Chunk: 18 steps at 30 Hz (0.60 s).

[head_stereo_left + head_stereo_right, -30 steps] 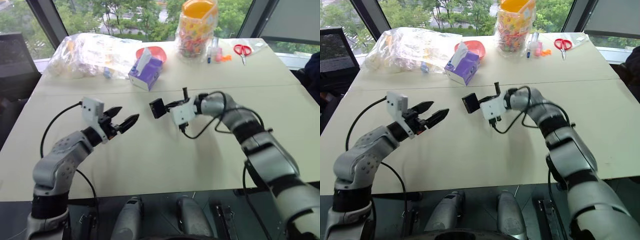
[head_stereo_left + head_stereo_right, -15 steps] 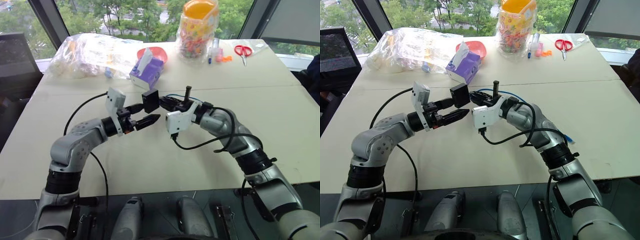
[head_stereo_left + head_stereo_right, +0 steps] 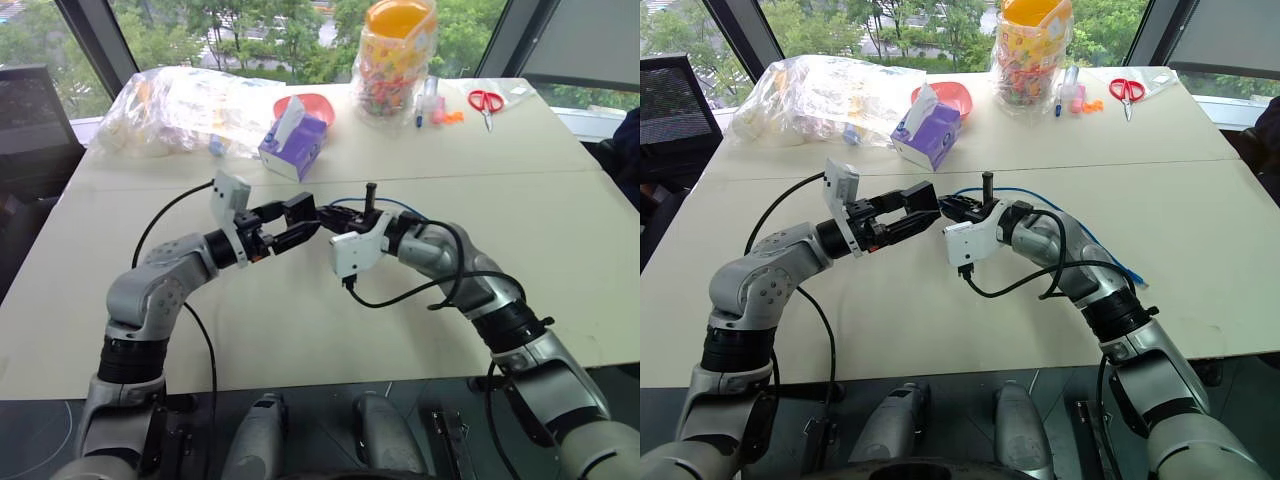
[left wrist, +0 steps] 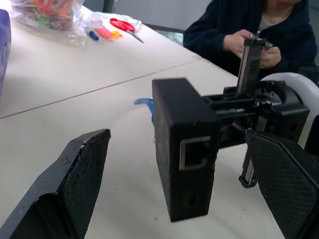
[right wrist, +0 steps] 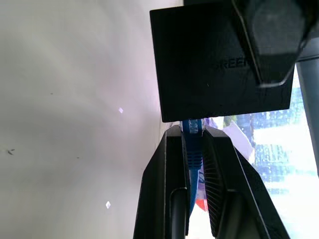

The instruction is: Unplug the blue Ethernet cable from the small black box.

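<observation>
Fingers of my right end effector (image 5: 192,149) pinch the blue cable (image 5: 192,130) right at its plug, which sits in the small black box (image 3: 299,210) held above the table (image 3: 300,330). My left end effector (image 3: 290,222) straddles the box, its fingers spread around it, not clamped.

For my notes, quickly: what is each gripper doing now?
Left gripper: open, jaws either side of the small black box.
Right gripper: shut on the blue Ethernet cable.

Beige table (image 3: 300,330) before leafy windows (image 3: 260,30)
</observation>
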Tool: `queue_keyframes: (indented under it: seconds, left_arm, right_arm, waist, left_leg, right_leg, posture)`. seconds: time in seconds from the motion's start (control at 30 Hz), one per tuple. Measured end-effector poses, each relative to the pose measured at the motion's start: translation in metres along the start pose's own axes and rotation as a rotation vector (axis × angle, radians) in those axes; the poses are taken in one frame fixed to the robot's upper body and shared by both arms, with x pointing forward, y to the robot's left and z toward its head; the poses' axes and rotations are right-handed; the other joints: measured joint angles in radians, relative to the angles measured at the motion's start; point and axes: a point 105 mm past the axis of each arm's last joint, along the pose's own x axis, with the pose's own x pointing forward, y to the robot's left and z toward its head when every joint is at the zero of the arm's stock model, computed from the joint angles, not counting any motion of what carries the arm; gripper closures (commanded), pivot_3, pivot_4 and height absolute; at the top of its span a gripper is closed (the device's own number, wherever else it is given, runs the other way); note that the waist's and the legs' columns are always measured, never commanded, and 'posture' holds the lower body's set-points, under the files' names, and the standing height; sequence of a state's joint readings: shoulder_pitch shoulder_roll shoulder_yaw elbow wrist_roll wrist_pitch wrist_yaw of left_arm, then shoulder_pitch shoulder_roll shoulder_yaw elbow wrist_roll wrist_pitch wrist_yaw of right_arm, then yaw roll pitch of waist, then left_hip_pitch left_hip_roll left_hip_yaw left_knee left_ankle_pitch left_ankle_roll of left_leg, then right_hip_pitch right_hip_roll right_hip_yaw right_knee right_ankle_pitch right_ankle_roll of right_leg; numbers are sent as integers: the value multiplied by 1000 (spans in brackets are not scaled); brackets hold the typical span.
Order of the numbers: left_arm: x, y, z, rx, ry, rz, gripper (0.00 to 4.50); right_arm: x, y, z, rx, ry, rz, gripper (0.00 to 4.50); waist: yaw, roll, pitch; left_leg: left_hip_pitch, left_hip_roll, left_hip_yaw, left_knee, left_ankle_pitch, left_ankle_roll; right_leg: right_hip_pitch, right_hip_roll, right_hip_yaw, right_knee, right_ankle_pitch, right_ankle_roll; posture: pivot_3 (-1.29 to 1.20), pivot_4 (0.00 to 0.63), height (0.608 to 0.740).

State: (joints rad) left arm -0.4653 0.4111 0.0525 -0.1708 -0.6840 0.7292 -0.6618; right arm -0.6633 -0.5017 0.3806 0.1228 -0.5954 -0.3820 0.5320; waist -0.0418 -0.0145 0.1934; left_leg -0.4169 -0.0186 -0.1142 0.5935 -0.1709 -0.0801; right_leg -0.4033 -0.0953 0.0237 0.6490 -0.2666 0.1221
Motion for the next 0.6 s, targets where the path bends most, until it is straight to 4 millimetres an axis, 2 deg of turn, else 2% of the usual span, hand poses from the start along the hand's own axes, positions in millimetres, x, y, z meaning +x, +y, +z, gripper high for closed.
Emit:
queue_keyframes:
  seconds: [0.2, 0.23, 0.5, 0.53, 0.6]
  left_arm:
    - [-2, 2, -2, 6, 5, 13, 3837]
    - [-3, 2, -3, 7, 9, 13, 4026]
    - [-6, 1, -4, 32, 22, 16, 4013]
    - [-6, 1, -4, 33, 22, 15, 4013]
    - [-7, 2, -6, 33, 32, 17, 4013]
  right_arm:
    - [-2, 1, -2, -6, 6, 14, 4500]
    - [-2, 2, -2, -9, 3, 21, 4500]
    - [-1, 4, -1, 5, -4, 33, 4500]
    - [-1, 4, -1, 12, -5, 33, 3556]
    - [-1, 1, -2, 46, -6, 24, 2815]
  waist:
    - [-1, 0, 0]
    - [-1, 0, 0]
    - [0, 0, 0]
    - [0, 0, 0]
    - [-1, 0, 0]
  left_leg:
    - [0, 0, 0, 0, 0, 0]
    - [0, 0, 0, 0, 0, 0]
    - [0, 0, 0, 0, 0, 0]
    - [0, 0, 0, 0, 0, 0]
    - [0, 0, 0, 0, 0, 0]
  right_leg:
    - [0, 0, 0, 0, 0, 0]
    - [0, 0, 0, 0, 0, 0]
    - [0, 0, 0, 0, 0, 0]
    - [0, 0, 0, 0, 0, 0]
    - [0, 0, 0, 0, 0, 0]
  posture:
    - [0, 150, 726]
    - [0, 150, 726]
    - [0, 150, 726]
    - [0, 150, 726]
    - [0, 150, 726]
